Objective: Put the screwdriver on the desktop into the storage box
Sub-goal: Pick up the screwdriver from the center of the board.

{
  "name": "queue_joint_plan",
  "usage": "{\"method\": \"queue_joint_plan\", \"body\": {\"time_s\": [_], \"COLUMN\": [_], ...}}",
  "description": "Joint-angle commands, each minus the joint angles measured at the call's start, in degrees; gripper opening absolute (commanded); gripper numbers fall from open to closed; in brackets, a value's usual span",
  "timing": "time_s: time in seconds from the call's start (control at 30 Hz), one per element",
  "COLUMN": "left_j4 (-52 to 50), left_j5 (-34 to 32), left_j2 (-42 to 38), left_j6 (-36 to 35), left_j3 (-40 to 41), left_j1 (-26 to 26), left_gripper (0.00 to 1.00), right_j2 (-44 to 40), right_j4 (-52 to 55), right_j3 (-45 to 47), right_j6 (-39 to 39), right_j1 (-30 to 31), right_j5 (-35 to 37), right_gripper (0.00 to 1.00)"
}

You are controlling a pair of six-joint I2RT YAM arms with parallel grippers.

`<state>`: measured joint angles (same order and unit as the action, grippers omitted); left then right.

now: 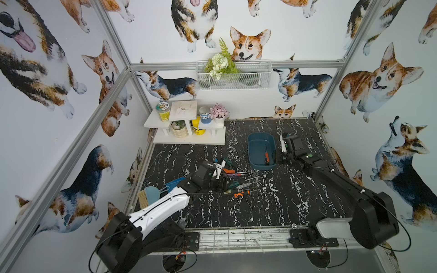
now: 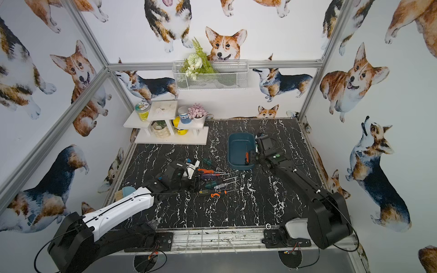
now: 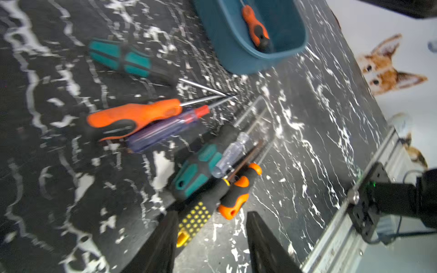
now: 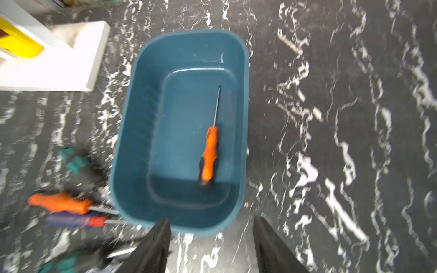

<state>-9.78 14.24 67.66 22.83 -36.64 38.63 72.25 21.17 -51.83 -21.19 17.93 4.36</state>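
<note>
Right wrist view shows the right gripper spread apart, empty, just right of the storage box with an orange screwdriver inside. The left gripper is spread and empty too.

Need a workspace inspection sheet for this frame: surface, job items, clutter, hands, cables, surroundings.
Surface: black marbled desktop, flat, no spills seen.
Job's things: storage box holds one orange screwdriver, lying flat; loose screwdrivers piled on the desktop outside the box.
Clutter: white shelf with jars and plants at the back; blue dustpan with a brush at the edge.
Hands: left hand open, empty, over the pile; right hand open, empty, at one end of the box.
Cables: black cable loops off the right arm near its base.
Surroundings: corgi-print walls, aluminium frame, wire basket with flowers on the back wall.
</note>
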Motion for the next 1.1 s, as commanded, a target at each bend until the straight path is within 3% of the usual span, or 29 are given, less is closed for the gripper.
{"method": "queue_joint_plan", "body": {"time_s": [0.0,0.1,0.27,0.57,1.07], "left_j4": [-0.66,-1.65,-7.68,-14.41,-19.79], "left_j5": [0.89,-2.78,-7.59,-12.39,-17.37], "left_j2": [4.5,10.53,19.79,30.51,36.04], "left_j6": [-5.26,-6.72,-9.37,-8.44,-8.68], "left_j3": [-3.11,-7.96,-15.84,-22.11,-26.25], "left_j1": [5.81,11.46,15.72,17.94,19.81], "left_gripper": [0.53,0.51,0.49,0.44,0.34], "right_j2": [-6.19,-12.62,-19.09,-21.35,-20.23], "right_j4": [-2.09,-2.36,-1.04,0.21,-0.87], "right_j3": [5.04,12.24,18.24,18.92,19.14], "right_j6": [-9.7,-17.17,-24.29,-24.65,-24.09], "right_j1": [-0.07,-0.25,-0.38,-0.86,-1.76], "right_j5": [-1.24,-1.1,-1.1,0.74,-0.2], "right_gripper": [0.61,0.58,0.56,0.57,0.57]}}
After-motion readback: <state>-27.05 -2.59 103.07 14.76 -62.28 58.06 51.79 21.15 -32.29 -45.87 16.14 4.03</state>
